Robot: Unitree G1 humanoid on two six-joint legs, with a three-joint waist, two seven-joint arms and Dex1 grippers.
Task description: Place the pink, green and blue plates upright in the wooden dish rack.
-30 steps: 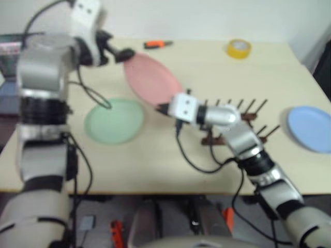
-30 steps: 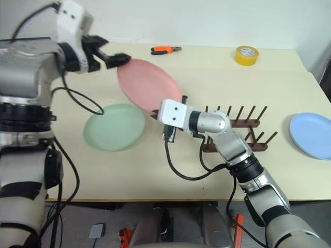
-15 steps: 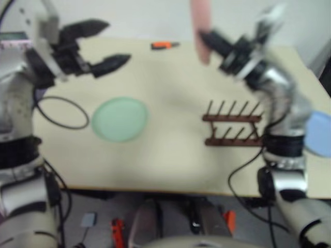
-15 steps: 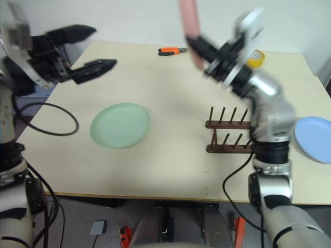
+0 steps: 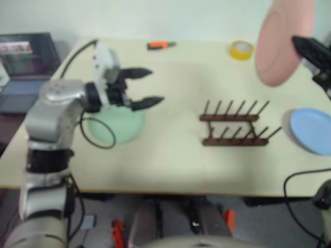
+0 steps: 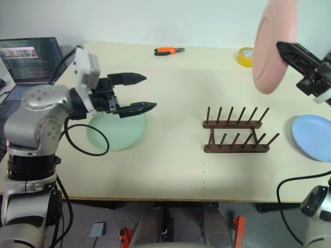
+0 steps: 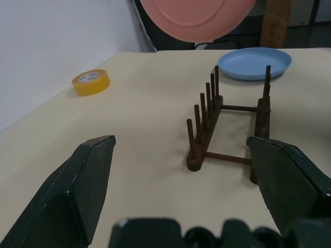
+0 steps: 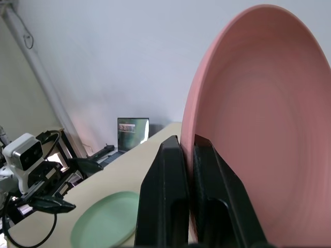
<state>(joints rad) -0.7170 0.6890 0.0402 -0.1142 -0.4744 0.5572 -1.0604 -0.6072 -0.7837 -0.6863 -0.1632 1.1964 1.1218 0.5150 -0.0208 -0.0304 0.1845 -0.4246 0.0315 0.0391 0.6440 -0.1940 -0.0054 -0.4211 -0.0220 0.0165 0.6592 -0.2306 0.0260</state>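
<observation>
The pink plate (image 6: 274, 44) hangs upright in the air at the upper right, above and behind the wooden dish rack (image 6: 235, 132). My right gripper (image 6: 283, 48) is shut on its rim; the right wrist view shows both fingers (image 8: 168, 170) pinching the edge of the pink plate (image 8: 258, 129). The green plate (image 6: 116, 132) lies flat on the table at the left, and my left gripper (image 6: 149, 92) hovers over its far edge, open and empty, pointing toward the rack (image 7: 217, 119). The blue plate (image 6: 312, 137) lies flat to the right of the rack. No plates stand in the rack.
A yellow tape roll (image 6: 246, 56) and an orange-handled tool (image 6: 168, 50) lie near the table's far edge. A laptop (image 6: 31, 59) stands off the table's left side. A black cable loops beside the green plate.
My right arm has swung the pink plate up and to the right, turning it upright. My open left gripper has come down and to the right, over the green plate.
</observation>
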